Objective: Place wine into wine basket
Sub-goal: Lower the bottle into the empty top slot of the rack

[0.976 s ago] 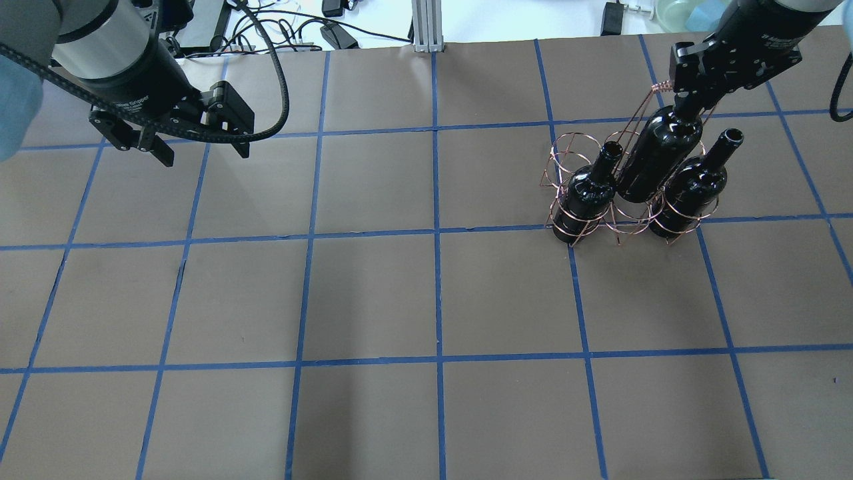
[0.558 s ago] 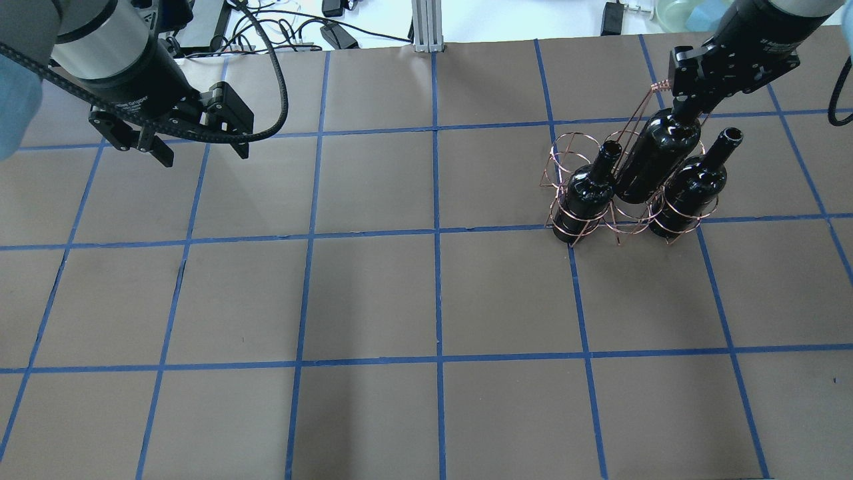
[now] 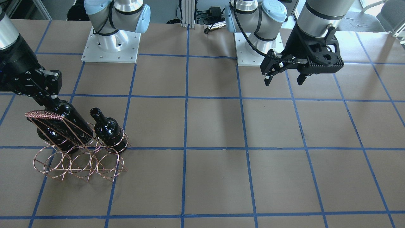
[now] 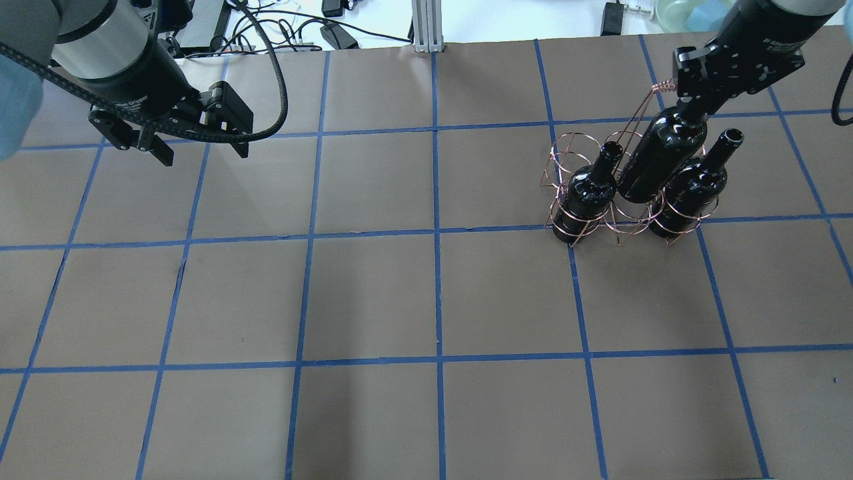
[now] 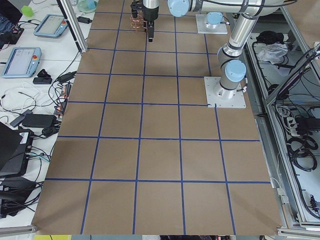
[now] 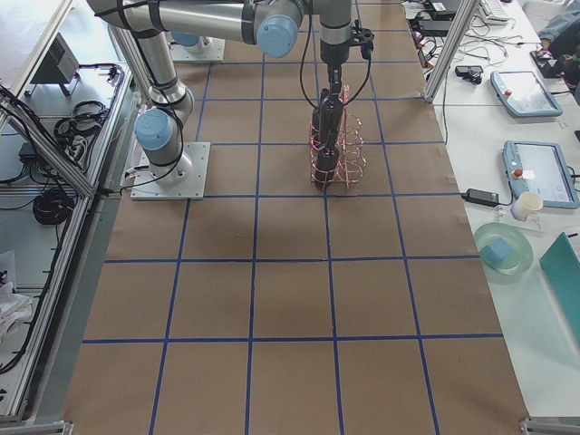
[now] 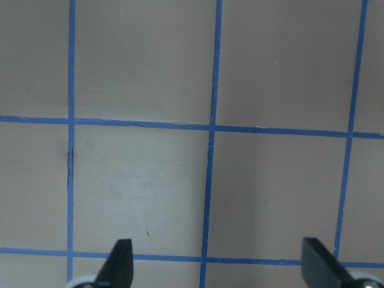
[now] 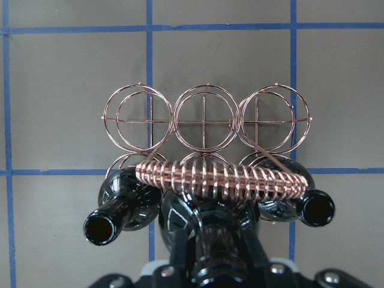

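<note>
Jaws: right gripper (image 4: pixel 691 109) closed on wine bottle (image 4: pixel 656 163) neck, upper right; left gripper (image 3: pixel 283 81) open, empty | glass probably heavy, slippery, fragile; you should grip the neck firmly at the wine basket (image 8: pixel 222 178).

Table (image 4: pixel 373 293): brown paper cover, blue tape grid.

Wine basket (image 4: pixel 626 221): copper wire, two rows of three rings, on the right half of the table. Coil-wrapped handle (image 4: pixel 661 85) just beside the right gripper.

Middle wine bottle (image 4: pixel 656 163): glossy black, leaning, base down in the centre ring of the near row, neck clamped in the right gripper (image 4: pixel 693 107).

Second bottle (image 4: pixel 588 195): near-row end ring toward the table's centre, mouth uncovered.

Third bottle (image 4: pixel 693 183): opposite near-row end ring, mouth uncovered.

Far row: all three rings unfilled.

Left gripper (image 4: pixel 202 152): above the far-left squares, fingers spread, holding nothing.
</note>
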Controlling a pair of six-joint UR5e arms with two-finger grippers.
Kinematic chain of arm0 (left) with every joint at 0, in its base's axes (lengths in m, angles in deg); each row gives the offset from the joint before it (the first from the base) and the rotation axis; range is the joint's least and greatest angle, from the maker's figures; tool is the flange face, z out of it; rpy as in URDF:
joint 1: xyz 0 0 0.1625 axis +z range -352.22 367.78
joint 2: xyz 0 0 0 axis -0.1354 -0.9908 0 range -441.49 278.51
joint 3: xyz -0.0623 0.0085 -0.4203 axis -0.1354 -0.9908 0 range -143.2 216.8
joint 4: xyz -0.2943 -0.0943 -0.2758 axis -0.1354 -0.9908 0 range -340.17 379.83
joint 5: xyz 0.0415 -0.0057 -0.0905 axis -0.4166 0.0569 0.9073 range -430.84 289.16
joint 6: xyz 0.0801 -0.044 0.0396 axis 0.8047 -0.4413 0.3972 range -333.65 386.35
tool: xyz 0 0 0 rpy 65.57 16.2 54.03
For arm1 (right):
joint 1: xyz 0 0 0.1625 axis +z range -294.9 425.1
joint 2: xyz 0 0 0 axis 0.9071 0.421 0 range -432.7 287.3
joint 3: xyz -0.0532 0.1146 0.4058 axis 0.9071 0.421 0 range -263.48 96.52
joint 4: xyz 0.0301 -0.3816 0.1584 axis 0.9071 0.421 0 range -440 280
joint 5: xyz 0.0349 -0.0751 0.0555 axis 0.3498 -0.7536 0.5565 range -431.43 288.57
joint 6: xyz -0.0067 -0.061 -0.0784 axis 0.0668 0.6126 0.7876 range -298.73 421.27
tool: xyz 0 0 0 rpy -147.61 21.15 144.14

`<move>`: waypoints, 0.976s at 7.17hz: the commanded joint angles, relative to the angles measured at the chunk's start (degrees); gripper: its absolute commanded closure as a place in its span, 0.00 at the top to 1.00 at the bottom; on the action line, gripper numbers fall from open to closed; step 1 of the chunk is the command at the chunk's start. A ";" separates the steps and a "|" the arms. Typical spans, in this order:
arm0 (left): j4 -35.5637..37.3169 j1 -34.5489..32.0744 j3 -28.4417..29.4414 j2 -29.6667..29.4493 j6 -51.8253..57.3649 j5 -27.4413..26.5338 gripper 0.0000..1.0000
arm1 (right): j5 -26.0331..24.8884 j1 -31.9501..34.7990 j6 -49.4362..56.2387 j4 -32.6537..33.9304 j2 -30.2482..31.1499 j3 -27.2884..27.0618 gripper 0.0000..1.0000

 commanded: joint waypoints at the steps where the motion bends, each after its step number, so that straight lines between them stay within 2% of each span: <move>1: 0.00 -0.16 0.05 0.21 -0.04 -0.09 1.00 | 0.03 0.00 0.41 -0.51 -0.28 -0.14 0.00; 7: -0.27 -0.07 0.05 1.18 -0.04 0.17 1.00 | -0.05 -0.09 1.83 -0.15 -0.64 -0.58 0.00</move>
